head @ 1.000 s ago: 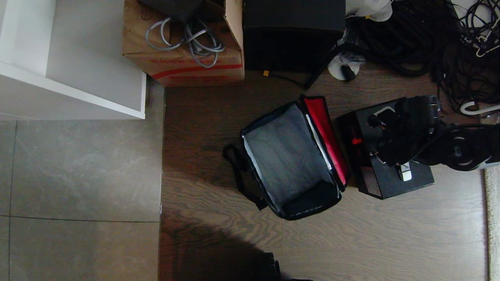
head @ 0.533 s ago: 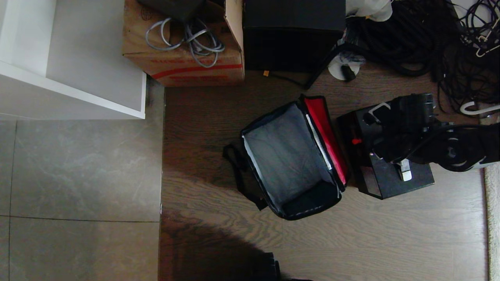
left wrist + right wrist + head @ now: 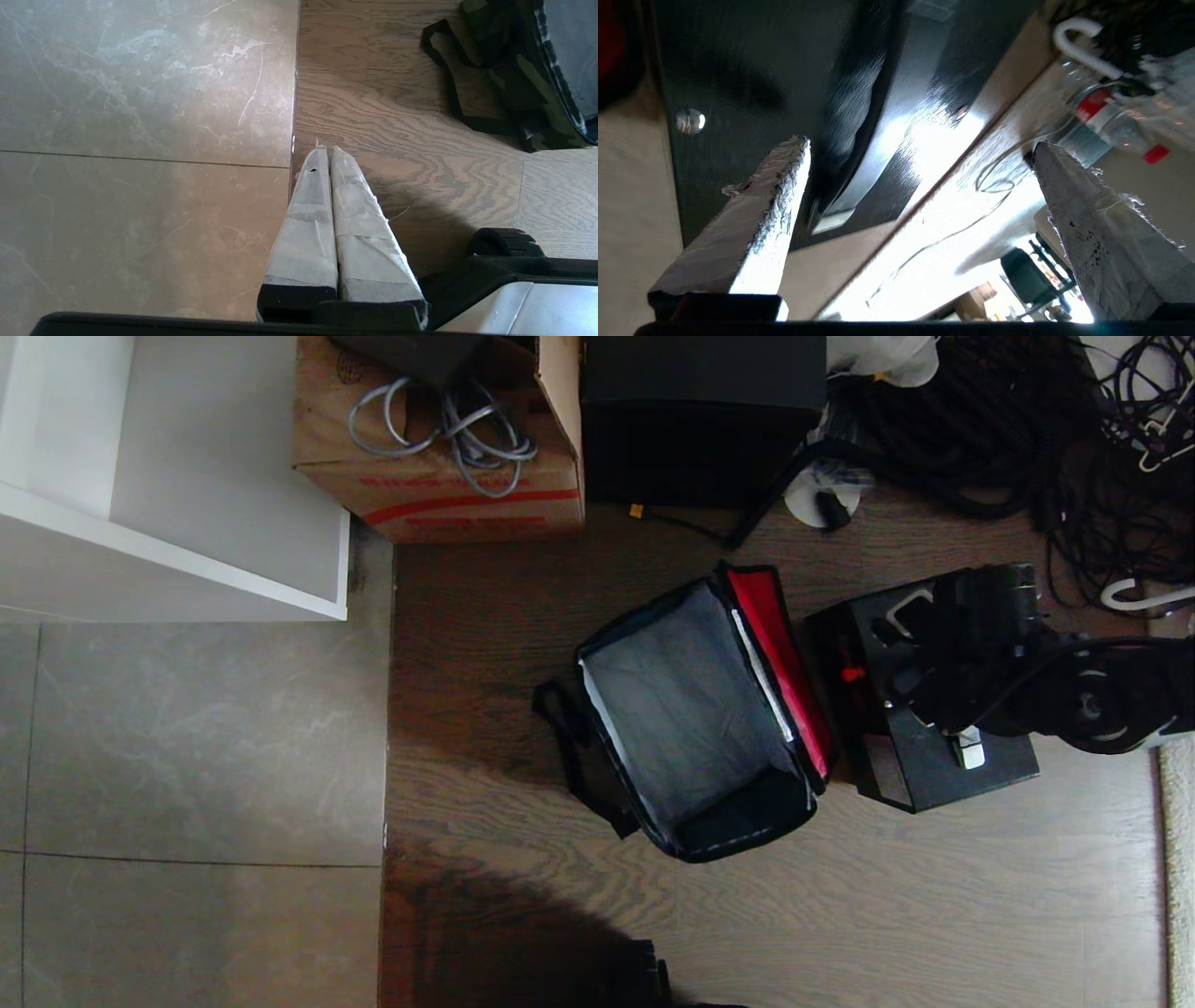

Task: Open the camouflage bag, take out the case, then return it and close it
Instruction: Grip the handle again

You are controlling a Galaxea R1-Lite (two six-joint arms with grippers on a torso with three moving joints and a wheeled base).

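Note:
The camouflage bag (image 3: 686, 709) stands open on the wooden floor, its grey inside empty and its red-lined lid (image 3: 775, 644) folded back to the right. Its green side and black strap (image 3: 448, 79) also show in the left wrist view. The black case (image 3: 934, 779) sits on the floor just right of the bag, with a small red part (image 3: 850, 674) on its side. My right gripper (image 3: 901, 649) hovers open over the case's top; in its wrist view the gripper (image 3: 920, 143) has nothing between its fingers, and the case's handle (image 3: 878, 121) lies below. My left gripper (image 3: 325, 149) is shut and parked low over the floor.
At the back stand a brown carton (image 3: 439, 476) with grey cables, a taller black box (image 3: 700, 420) and a tangle of black cables (image 3: 1027, 429). A white cabinet (image 3: 168, 476) fills the far left corner. Grey tiles (image 3: 187, 756) lie left of the wood.
My right wrist has turned above the case and its fingers now stand slightly wider. The bag, the case and the left arm have not moved.

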